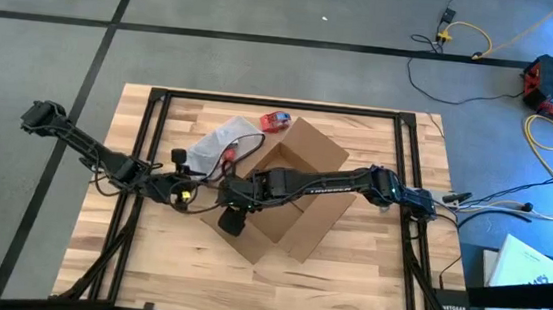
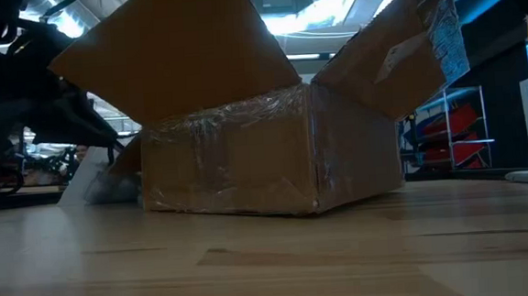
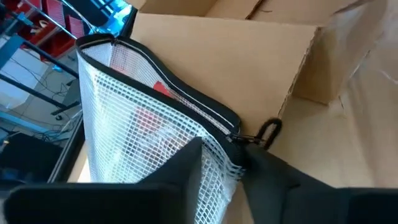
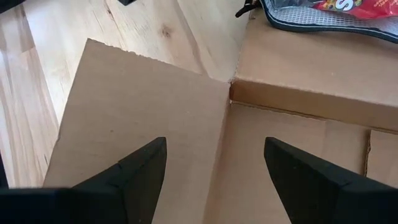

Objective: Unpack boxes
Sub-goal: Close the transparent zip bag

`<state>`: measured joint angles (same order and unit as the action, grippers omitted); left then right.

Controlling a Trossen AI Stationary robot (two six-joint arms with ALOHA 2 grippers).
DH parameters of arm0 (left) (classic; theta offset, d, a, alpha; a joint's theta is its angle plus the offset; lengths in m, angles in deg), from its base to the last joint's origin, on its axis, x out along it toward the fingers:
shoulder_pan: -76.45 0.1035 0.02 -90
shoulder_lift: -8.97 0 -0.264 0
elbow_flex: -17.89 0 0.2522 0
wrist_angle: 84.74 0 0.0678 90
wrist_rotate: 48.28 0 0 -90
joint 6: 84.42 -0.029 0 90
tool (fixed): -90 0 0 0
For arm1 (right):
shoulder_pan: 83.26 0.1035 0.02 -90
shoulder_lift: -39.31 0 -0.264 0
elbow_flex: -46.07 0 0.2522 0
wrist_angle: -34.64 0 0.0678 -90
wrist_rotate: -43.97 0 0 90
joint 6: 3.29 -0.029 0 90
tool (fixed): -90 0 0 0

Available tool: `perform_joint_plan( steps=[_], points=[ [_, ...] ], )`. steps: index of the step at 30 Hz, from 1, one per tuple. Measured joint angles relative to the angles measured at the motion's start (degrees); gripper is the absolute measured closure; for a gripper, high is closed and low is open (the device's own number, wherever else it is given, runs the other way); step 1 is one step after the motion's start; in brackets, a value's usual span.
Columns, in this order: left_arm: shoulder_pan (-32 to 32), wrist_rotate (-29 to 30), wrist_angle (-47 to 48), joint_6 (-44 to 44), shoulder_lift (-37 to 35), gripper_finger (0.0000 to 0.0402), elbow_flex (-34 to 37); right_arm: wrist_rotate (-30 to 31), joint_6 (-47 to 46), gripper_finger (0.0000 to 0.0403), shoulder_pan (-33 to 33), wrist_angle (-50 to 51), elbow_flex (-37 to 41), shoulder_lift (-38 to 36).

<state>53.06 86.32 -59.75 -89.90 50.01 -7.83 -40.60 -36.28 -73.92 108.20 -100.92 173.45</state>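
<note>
The wooden worktop point(image 1: 348, 252) carries a shallow brown cardboard box point(image 1: 298, 192) near its middle, flaps spread outward; in the low view clear shiny tape wraps its side wall and one raised flap bears a white label. Both dark arms meet over the box's left corner. The right arm reaches across the open box, and its right hand point(image 4: 214, 165) hangs with fingers spread apart, holding nothing, above the corner where a flat flap meets the box wall. The left arm comes from the worktop's left edge; its left hand point(image 3: 217, 165) is closed on the edge of a mesh zipper pouch point(image 3: 143, 130), white netting with a black zip border, with something red inside. The pouch stands just beside the box's outer flap, with its upper part leaning against it. A small red-and-blue object point(image 1: 275, 122) lies on the worktop beside the box's far corner.
</note>
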Motion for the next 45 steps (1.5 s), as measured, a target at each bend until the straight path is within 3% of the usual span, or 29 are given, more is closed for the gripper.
perform_joint_plan(
  steps=[6, 10, 16, 19, 23, 26, 29, 33, 41, 45],
  points=[
    [0.0, 0.0, -0.3, -0.1, 0.0, 0.0372, 0.0, -2.4, -0.3, 0.0146, 0.0, -10.6, 0.1, 0.0],
    [0.0, 0.0, -0.9, -0.5, 0.0, 0.0395, 0.0, -0.6, -0.4, 0.0146, -0.2, -16.1, 0.1, -0.1],
    [0.0, -0.1, -1.4, -0.5, 0.0, 0.0399, 0.0, 3.2, 0.4, 0.0151, -0.5, -23.3, 0.0, 1.4],
    [0.0, -0.1, -1.9, -0.4, -0.1, 0.04, 0.0, 4.7, 2.3, 0.0169, -0.4, -24.6, 0.2, 2.9],
    [0.0, -0.1, -1.6, 1.0, -0.1, 0.04, 0.1, 5.0, -2.3, 0.0204, -0.3, -25.6, 0.6, 3.9],
    [0.0, -0.1, -1.7, 0.7, -0.1, 0.0401, 0.1, 8.2, -5.4, 0.0227, -0.3, -32.5, 3.4, 4.8],
    [0.0, -0.1, -1.4, 0.6, -0.1, 0.0401, 0.1, 6.6, -6.9, 0.0242, -1.0, -40.0, 6.1, 5.9],
    [0.0, -0.1, -1.3, 1.1, -0.3, 0.0401, 0.1, 8.5, -12.6, 0.0246, -1.6, -40.2, 8.6, 6.0],
    [0.0, -0.2, -1.8, 1.1, -0.4, 0.0401, 0.1, 11.9, -15.6, 0.0246, -1.5, -40.4, 8.7, 8.6],
    [0.0, -0.2, -1.7, 1.8, -0.9, 0.0402, 0.1, 17.1, -16.5, 0.0246, -2.0, -42.8, 8.7, 9.6]
  ],
)
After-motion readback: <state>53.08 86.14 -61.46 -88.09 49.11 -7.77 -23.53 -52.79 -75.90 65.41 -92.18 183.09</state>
